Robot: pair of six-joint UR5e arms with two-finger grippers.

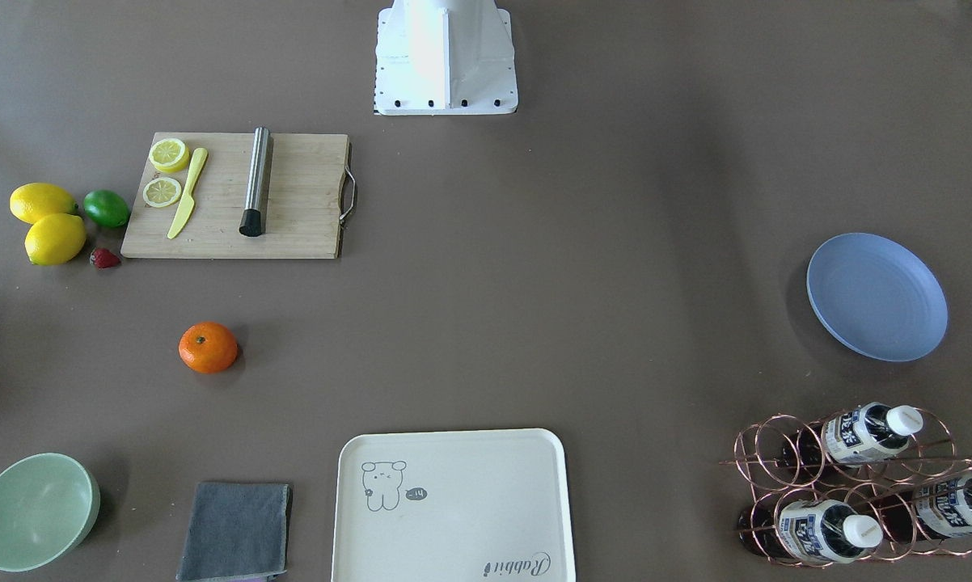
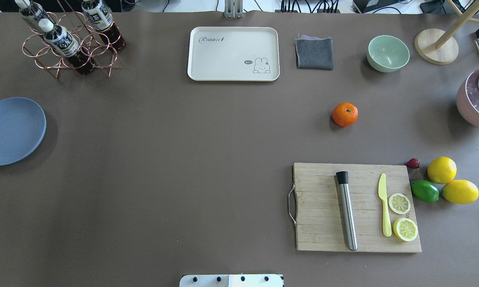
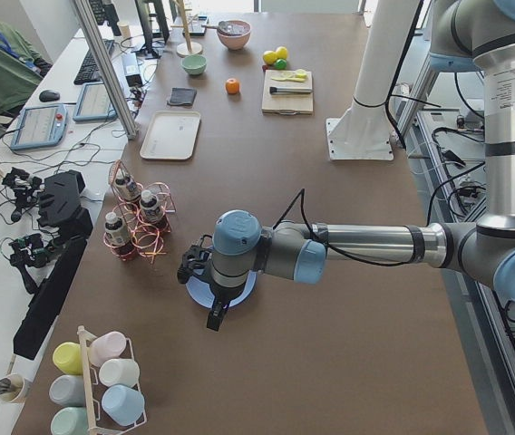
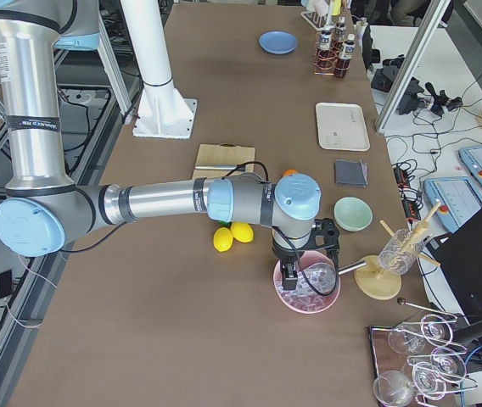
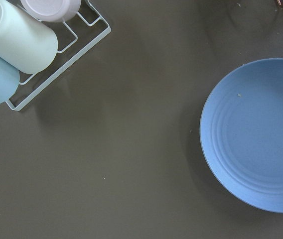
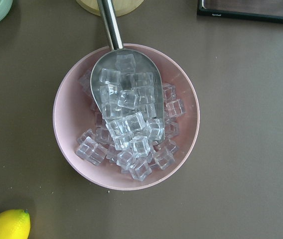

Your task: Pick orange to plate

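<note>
orange [image 2: 345,114] on table between board [image 2: 319,207] and green bowl [image 2: 383,65], plate [image 2: 12,131] well apart at far end, left gripper [image 3: 214,315] by plate, right gripper [image 4: 292,275] over ice bowl [image 6: 64,117], can't tell either claw's state

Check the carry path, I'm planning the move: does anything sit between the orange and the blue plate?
Nothing visible does. Only brown table shows between the orange and the plate; the cream tray lies beyond that line, the cutting board on the robot's side of it.
</note>
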